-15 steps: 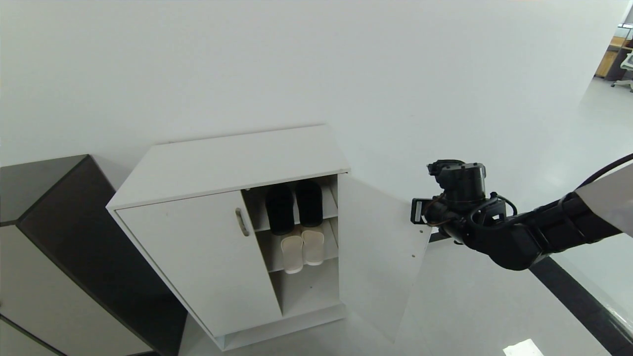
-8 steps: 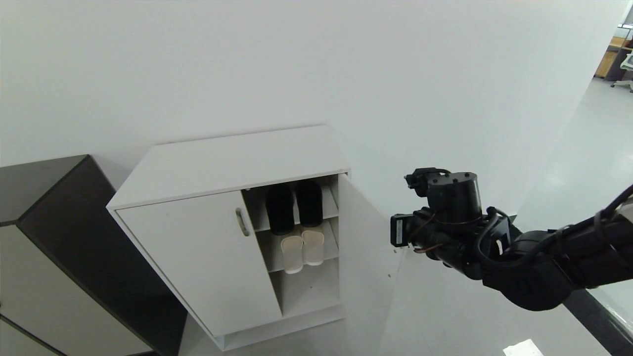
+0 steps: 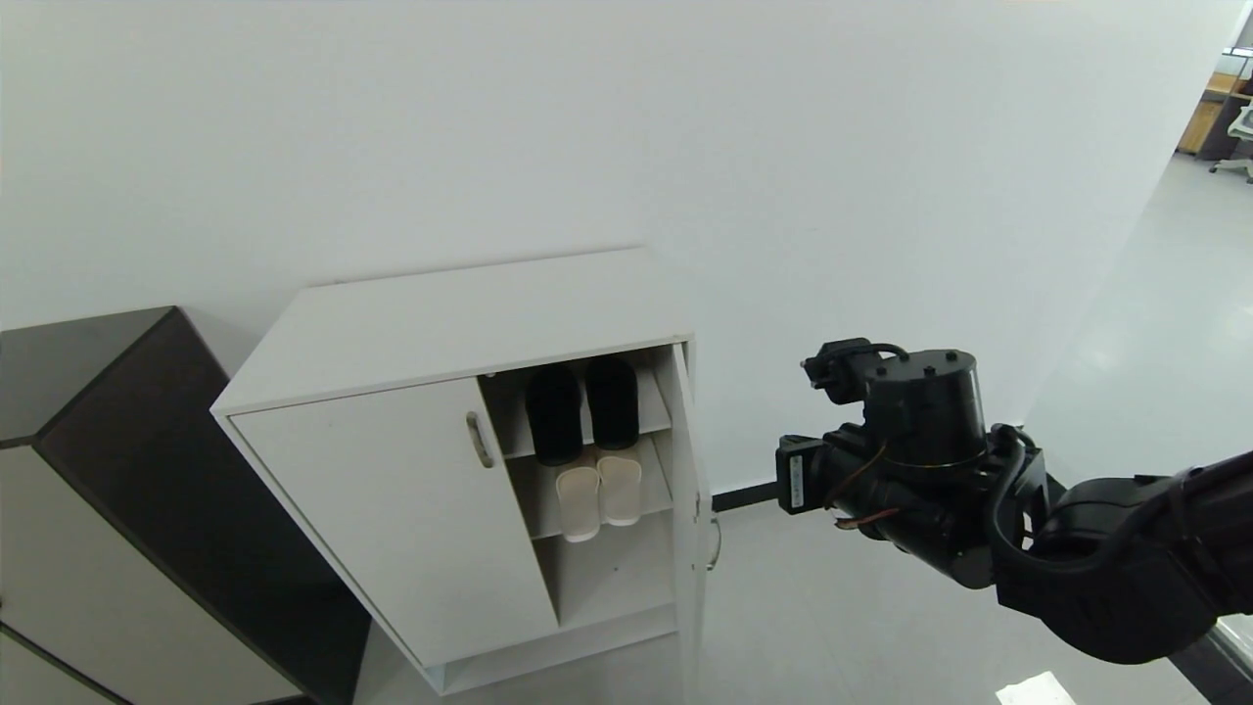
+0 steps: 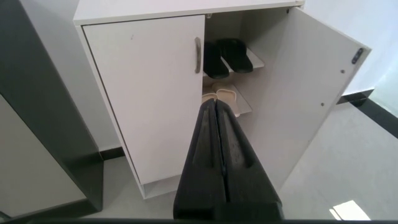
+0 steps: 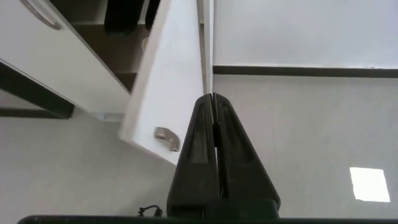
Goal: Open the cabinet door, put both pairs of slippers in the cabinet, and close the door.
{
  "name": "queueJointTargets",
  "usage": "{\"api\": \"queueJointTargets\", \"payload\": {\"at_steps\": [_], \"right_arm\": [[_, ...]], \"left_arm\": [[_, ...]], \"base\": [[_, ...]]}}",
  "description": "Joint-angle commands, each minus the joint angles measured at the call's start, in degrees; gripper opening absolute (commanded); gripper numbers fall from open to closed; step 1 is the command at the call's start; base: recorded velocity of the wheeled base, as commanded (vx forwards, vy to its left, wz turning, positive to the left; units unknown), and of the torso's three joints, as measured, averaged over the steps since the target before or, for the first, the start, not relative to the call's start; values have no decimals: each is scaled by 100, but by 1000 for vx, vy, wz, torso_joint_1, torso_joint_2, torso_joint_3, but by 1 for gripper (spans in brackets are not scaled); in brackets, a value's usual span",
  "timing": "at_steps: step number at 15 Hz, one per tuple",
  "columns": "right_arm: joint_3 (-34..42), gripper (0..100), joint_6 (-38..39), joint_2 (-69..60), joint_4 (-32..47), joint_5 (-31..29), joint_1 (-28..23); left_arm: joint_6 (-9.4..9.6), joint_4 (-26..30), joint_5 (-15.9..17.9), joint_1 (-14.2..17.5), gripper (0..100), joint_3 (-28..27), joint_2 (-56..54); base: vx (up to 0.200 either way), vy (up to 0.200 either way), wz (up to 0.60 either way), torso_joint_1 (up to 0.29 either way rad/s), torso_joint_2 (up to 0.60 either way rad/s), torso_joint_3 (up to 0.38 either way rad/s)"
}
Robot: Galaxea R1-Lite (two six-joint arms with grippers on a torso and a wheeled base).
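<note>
The cabinet's right door (image 3: 691, 509) has swung from wide open a second ago to roughly halfway shut. The head view now meets it almost edge-on, with its handle (image 3: 716, 543) showing on the outer side. The right arm has come across with it, so this looks like the closing push under way.

The right hand (image 5: 213, 99) has its fingers pressed together on nothing. Its tips sit beside the door's outer face, though I cannot tell whether they actually touch it. The left hand (image 4: 216, 106) is likewise closed and empty, held in front of the cabinet (image 3: 460, 323) near the closed left door (image 3: 392, 509).

Both pairs are already inside. The black slippers (image 3: 582, 406) lie on the top shelf and the cream slippers (image 3: 597, 494) on the shelf below, toes hanging over each shelf's front edge.

By my reading only the closing remains. The overhanging toes could catch the door as it comes home.
</note>
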State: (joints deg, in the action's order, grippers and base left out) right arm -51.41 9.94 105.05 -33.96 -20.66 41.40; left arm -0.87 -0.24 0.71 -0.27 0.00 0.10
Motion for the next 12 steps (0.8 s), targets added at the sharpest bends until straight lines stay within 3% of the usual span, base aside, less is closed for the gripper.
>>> {"api": "queueJointTargets", "payload": {"at_steps": [1,2,8,12], "right_arm": [[8,0,0,-37,-5,1,17],[8,0,0,-37,-5,1,26],[26,0,0,-28,4,10,44],[175,0,-88,-54,-5,89,-79]], "left_arm": [[-1,-2,0,0,0,0,-1],[-1,-2,0,0,0,0,-1],[-1,-2,0,0,0,0,-1],[-10,7,0,0,0,0,-1]], "base": [[0,0,0,0,0,0],[0,0,0,0,0,0],[0,0,600,3,6,5],[0,0,0,0,0,0]]}}
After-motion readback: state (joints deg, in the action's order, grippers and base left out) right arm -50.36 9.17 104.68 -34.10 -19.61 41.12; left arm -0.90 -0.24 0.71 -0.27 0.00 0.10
